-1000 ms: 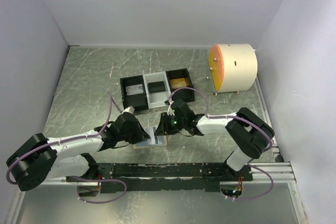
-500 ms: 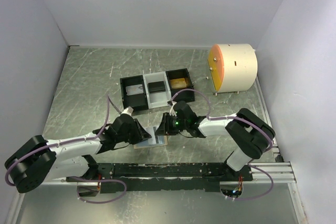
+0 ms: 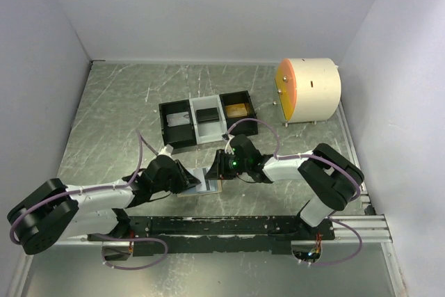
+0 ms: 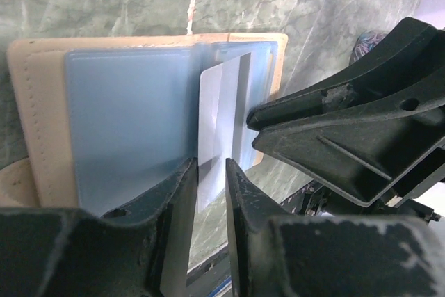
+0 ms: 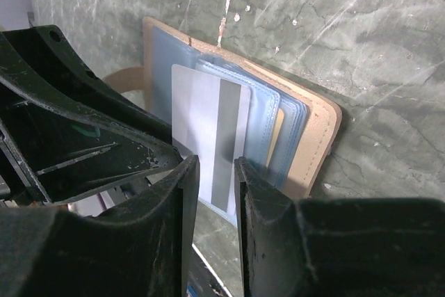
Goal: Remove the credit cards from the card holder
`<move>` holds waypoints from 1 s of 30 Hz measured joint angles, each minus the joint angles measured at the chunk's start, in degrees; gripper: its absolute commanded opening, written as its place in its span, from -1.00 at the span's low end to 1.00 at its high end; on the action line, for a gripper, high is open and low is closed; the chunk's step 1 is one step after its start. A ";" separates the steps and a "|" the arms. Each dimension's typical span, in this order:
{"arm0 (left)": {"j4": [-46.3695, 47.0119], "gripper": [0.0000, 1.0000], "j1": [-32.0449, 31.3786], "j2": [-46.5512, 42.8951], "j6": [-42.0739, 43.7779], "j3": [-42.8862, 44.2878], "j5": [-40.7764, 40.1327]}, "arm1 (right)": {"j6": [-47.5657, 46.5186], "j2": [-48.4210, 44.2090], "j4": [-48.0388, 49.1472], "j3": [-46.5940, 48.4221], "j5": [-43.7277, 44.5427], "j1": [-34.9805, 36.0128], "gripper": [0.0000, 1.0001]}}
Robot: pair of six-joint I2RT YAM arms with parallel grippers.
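Note:
The card holder (image 3: pixel 201 181) lies open on the table between my two grippers, pale blue faces (image 4: pixel 125 130) up and a tan rim (image 5: pixel 321 135). A silver-grey credit card (image 4: pixel 224 113) with a grey stripe sticks partway out of a slot toward the left. My left gripper (image 4: pixel 211 196) stands over the card's near end, jaws a narrow gap apart, table showing through. My right gripper (image 5: pixel 217 182) does the same from the other side. Neither visibly clamps the card. In the top view the left gripper (image 3: pixel 188 179) and right gripper (image 3: pixel 217 170) nearly meet over the holder.
A three-compartment black-and-white tray (image 3: pixel 162 122) sits just beyond the holder, with a black card (image 3: pixel 206 114) and a gold card (image 3: pixel 236 109) in it. A cream drum with an orange face (image 3: pixel 309 90) stands at the back right. The black mounting rail (image 3: pixel 229 227) runs along the near edge.
My left gripper has drawn back slightly toward the near left. The right gripper and the card holder have hardly moved.

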 measured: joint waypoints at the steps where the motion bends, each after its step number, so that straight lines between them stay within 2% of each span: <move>1: 0.42 -0.41 0.00 0.46 0.02 0.24 0.02 | 0.04 0.00 0.04 -0.02 0.00 0.00 -0.43; 6: 1.81 -0.66 0.02 1.66 -0.39 0.33 0.50 | 0.20 0.00 0.24 -0.13 0.00 -0.02 -0.43; 9: 1.79 -0.74 0.02 1.20 -0.92 0.33 0.55 | 0.20 0.00 0.31 -0.22 0.00 -0.07 -0.43; 21: -5.60 -0.73 0.00 -7.82 -1.20 0.44 -1.01 | 0.17 0.00 0.39 -0.26 -0.09 -0.20 -0.43; 30: -6.54 -0.80 0.00 -5.16 -1.05 1.46 -1.09 | -2.86 -1.68 -2.10 0.00 -2.38 -0.24 -0.41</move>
